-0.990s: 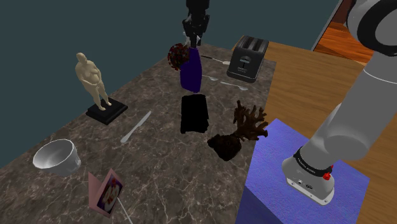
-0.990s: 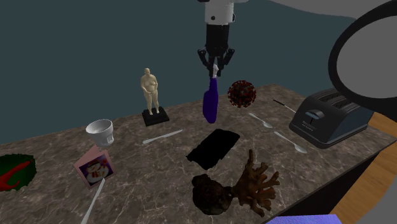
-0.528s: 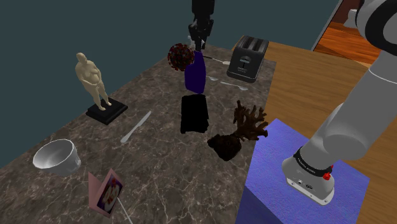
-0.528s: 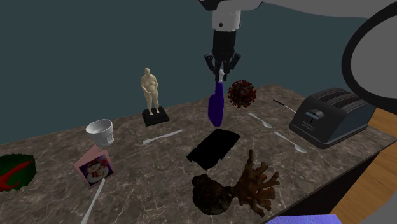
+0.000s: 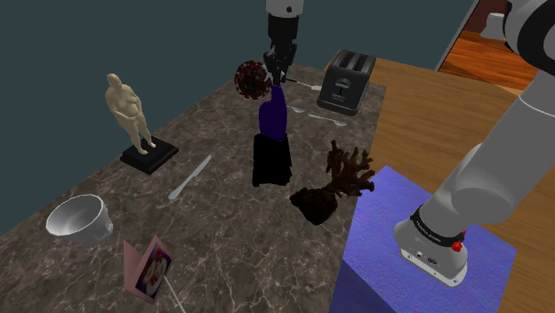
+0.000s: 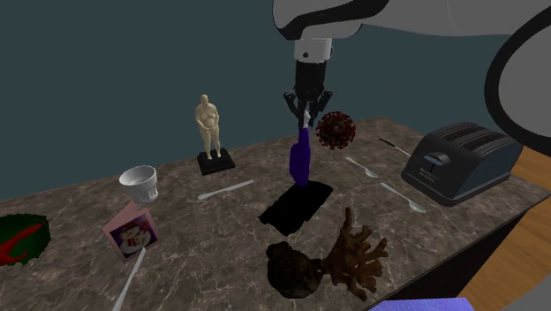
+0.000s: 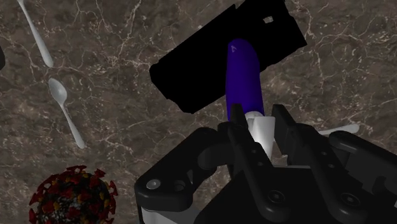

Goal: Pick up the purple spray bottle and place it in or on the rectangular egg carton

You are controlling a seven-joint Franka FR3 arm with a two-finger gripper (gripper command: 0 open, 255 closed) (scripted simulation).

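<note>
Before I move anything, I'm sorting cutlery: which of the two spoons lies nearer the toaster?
The spoon lying right beside the toaster; the other spoon lies farther off, next to the spiky red ball.

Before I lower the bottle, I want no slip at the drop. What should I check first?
1. Fingers clasp the purple spray bottle by its white top: ok.
2. Bottle hangs roughly upright in the second exterior view: ok.
3. Bottle lines up over the black egg carton in the wrist view: ok.
4. Gap between the bottle's base and the carton: cannot tell.
5. Spiky ball stands apart from the way down: ok.
</note>
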